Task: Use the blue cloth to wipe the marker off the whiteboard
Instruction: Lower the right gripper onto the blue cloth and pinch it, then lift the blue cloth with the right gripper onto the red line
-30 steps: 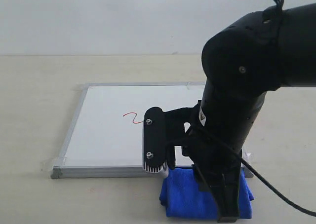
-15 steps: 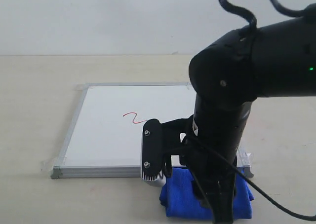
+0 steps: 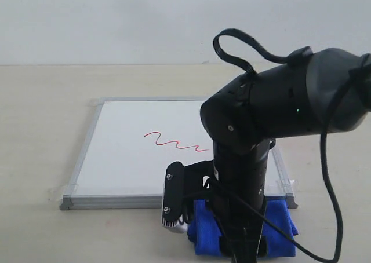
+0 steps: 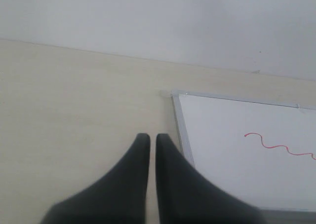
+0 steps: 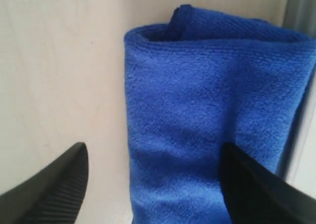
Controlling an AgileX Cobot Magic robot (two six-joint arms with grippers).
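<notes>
The whiteboard (image 3: 124, 159) lies flat on the tan table, with the red marker squiggle (image 3: 174, 141) near its middle. The blue cloth (image 3: 204, 235) lies folded on the table just off the board's near edge, largely covered by my right arm. In the right wrist view my right gripper (image 5: 154, 152) is open, one finger over the blue cloth (image 5: 197, 105) and the other over bare table beside it. My left gripper (image 4: 150, 136) is shut and empty above bare table, beside the corner of the whiteboard (image 4: 232, 160); the marker squiggle (image 4: 276, 147) shows there too. The exterior view does not show the left gripper.
The board's grey frame (image 3: 78, 164) has clear tape at its corners (image 3: 61, 190). The right wrist's camera housing (image 3: 174, 202) hangs over the board's near edge. A pale wall (image 3: 116, 19) stands behind the table.
My right arm has come down, over the cloth. It no longer covers the squiggle, which now shows in full.
</notes>
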